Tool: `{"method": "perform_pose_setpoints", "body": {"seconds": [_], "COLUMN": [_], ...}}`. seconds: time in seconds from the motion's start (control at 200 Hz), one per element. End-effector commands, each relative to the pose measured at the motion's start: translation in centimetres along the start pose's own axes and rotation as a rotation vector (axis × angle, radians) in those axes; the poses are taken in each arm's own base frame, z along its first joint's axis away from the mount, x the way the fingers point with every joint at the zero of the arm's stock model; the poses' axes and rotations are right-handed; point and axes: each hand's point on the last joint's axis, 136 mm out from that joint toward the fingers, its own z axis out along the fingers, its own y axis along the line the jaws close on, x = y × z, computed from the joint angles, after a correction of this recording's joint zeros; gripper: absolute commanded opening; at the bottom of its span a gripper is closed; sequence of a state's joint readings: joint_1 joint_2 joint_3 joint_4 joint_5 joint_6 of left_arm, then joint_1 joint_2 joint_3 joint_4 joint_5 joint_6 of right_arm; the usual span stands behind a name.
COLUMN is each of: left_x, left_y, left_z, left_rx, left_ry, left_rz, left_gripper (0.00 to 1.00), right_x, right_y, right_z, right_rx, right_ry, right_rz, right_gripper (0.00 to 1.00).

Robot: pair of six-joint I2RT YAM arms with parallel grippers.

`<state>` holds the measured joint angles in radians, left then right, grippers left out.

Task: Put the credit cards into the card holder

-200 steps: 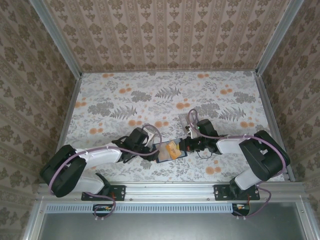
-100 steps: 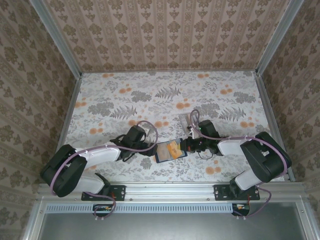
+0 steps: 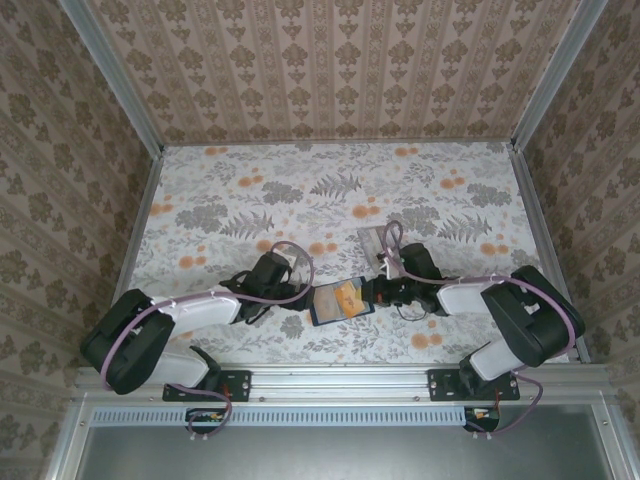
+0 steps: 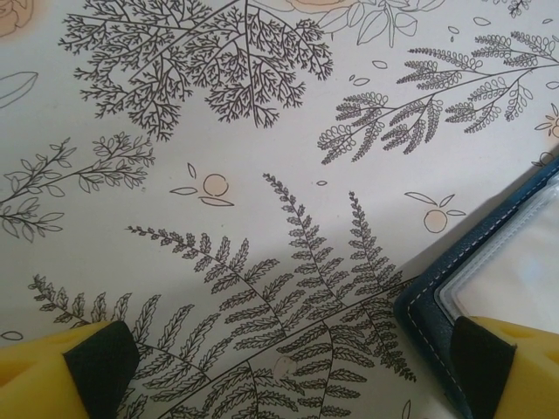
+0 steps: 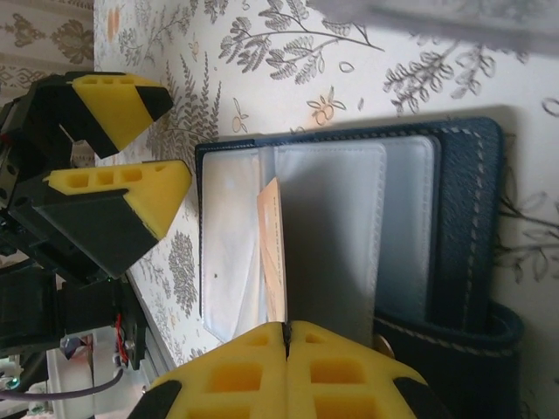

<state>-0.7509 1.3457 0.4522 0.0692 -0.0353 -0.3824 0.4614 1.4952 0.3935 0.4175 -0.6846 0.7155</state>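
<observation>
The navy card holder (image 3: pixel 326 305) lies open near the table's front edge, its clear sleeves (image 5: pixel 336 227) facing up. An orange-tan credit card (image 5: pixel 272 249) stands on edge among the sleeves, and its near end runs into the seam of my shut right gripper (image 5: pixel 286 330). From above the card (image 3: pixel 347 297) shows as an orange patch on the holder, with the right gripper (image 3: pixel 378 292) at the holder's right side. My left gripper (image 4: pixel 297 375) is open and empty just left of the holder; one finger (image 4: pixel 507 367) overlaps the holder's corner (image 4: pixel 454 284). The right wrist view has the left gripper (image 5: pixel 179 135) beside the holder's far edge.
A clear slotted rack (image 3: pixel 372 240) stands just behind the right gripper. The floral tabletop (image 3: pixel 330 190) stretches back to patterned walls, with metal rails along both sides. The arm bases sit on the front rail (image 3: pixel 340 380).
My left gripper has shifted only a little beside the holder and stays open. The right gripper has stayed shut on the card with barely any shift.
</observation>
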Motion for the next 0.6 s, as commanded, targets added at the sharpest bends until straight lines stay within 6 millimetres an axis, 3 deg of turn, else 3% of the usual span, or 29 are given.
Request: {"method": "perform_pose_setpoints", "body": {"seconds": [0.0, 0.27, 0.44, 0.595], "left_x": [3.1, 2.9, 2.7, 2.8], "left_y": [2.2, 1.5, 1.9, 2.2], "left_z": [0.2, 0.2, 0.1, -0.7], "left_rx": [-0.081, -0.047, 0.01, 0.019], "left_ry": [0.087, 0.087, 0.039, 0.037], "left_rz": [-0.045, -0.011, -0.201, -0.247], "left_gripper": [0.99, 0.99, 0.99, 0.99], "right_x": [0.5, 0.4, 0.1, -0.2], "right_y": [-0.8, 0.2, 0.6, 1.2], "right_z": [-0.6, 0.3, 0.7, 1.2], "right_rx": [0.04, -0.019, -0.027, -0.038], "right_ry": [-0.005, 0.029, 0.038, 0.049], "right_rz": [0.033, 0.033, 0.034, 0.026], "right_gripper": [0.0, 0.0, 0.0, 0.0]}}
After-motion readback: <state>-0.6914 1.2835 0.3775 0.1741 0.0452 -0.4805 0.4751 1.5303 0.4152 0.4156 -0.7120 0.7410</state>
